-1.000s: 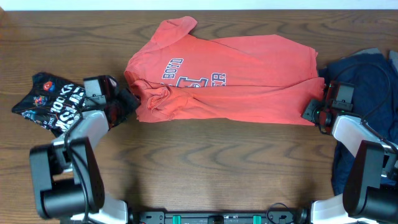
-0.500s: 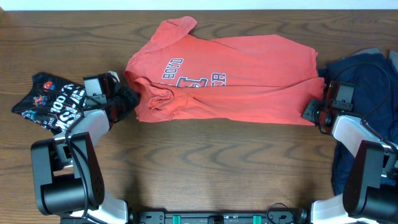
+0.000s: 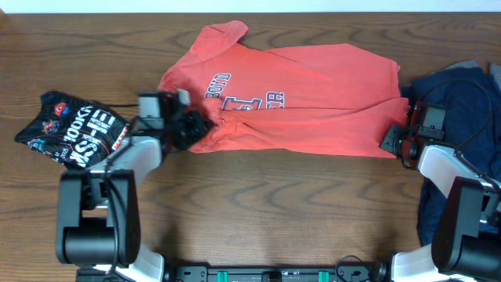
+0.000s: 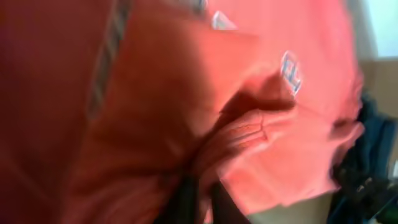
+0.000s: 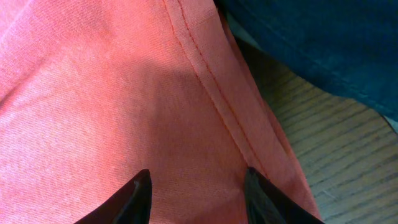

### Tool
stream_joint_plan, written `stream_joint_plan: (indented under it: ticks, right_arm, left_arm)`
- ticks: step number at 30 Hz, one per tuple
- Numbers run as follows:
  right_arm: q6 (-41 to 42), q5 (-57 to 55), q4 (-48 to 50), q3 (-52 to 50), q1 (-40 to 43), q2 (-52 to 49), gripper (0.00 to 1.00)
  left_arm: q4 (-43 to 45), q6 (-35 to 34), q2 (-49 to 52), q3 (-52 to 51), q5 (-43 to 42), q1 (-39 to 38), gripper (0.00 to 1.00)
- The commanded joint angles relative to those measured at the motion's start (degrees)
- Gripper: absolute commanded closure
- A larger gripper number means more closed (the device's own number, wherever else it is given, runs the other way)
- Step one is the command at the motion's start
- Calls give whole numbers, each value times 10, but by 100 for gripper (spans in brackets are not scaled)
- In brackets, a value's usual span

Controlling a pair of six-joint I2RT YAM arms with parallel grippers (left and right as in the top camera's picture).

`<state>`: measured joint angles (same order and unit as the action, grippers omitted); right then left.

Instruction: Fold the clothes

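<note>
The coral-red T-shirt (image 3: pixel 313 110) lies spread across the middle of the table, its print (image 3: pixel 235 94) facing up. My left gripper (image 3: pixel 192 127) is at the shirt's left side, shut on a bunched fold of red cloth. The left wrist view shows that fold (image 4: pixel 242 134) pinched between the near-closed jaws (image 4: pixel 202 194). My right gripper (image 3: pixel 394 141) rests at the shirt's lower right corner. In the right wrist view its fingers (image 5: pixel 140 190) stand apart over the red cloth beside the stitched hem (image 5: pixel 211 87), gripping nothing.
A black white-lettered shirt (image 3: pixel 74 131) lies crumpled at the far left. A navy-blue garment (image 3: pixel 462 102) is heaped at the right edge, close behind my right gripper; it also shows in the right wrist view (image 5: pixel 311 37). Bare wooden table (image 3: pixel 274 196) lies in front of the shirt.
My left gripper has moved right, carrying the shirt's left edge inward over the body. The right gripper has not moved.
</note>
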<state>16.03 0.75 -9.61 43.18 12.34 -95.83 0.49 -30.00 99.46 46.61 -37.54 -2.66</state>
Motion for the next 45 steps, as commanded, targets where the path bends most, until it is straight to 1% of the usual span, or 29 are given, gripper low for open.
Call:
stream_joint_plan:
  ticks: [1,3,7,11,13,15,17,22,29,33,36,37,40,43,45]
  right_arm:
    - [-2,-18,-16,-9,-7,-8,53]
    - [-2,-18,-16,-9,-7,-8,53]
    - [-2,-18,-16,-9,-7,-8,53]
    - [-2,-18,-16,-9,-7,-8,53]
    - [-2,-18,-16,-9,-7,-8,53]
    - [-2,-18,-16,-9,-7,-8,53]
    - [-2,-18,-16,-9,-7,-8,53]
    - [-2,-18,-16,-9,-7,-8,53]
    - [-2,-18,-16,-9,-7,-8,53]
    - [-2,-18,-16,-9,-7,-8,53]
    - [-2,-18,-16,-9,-7,-8,53]
    - [-2,-18,-16,-9,-7,-8,53]
    - [-2,-18,-16,-9,-7,-8,52]
    - [-2,-18,-16,-9,-7,-8,53]
    - [-2,-18,-16,-9,-7,-8,53]
  left_arm:
    - [-34,-5,4,0,74,-24,70]
    - [-47,-5,4,0,76,-25,63]
    - [-47,-5,-20,6,76,-7,62]
    - [-43,13,-80,22,79,19,60]
    - [-42,12,-107,25,100,29,58]
    - [-43,13,-130,25,125,33,58]
    - [-43,33,-141,25,136,33,58]
    - [-63,47,-129,24,165,33,57]
    - [-112,84,-81,24,166,33,57]
    - [-128,86,-45,24,163,33,57]
    - [-142,86,-28,24,152,32,59]
    - [-149,86,-28,24,148,32,62]
    - [-157,86,-29,24,146,32,66]
    - [-153,86,-29,24,147,32,72]
    - [-147,86,-29,24,147,32,79]
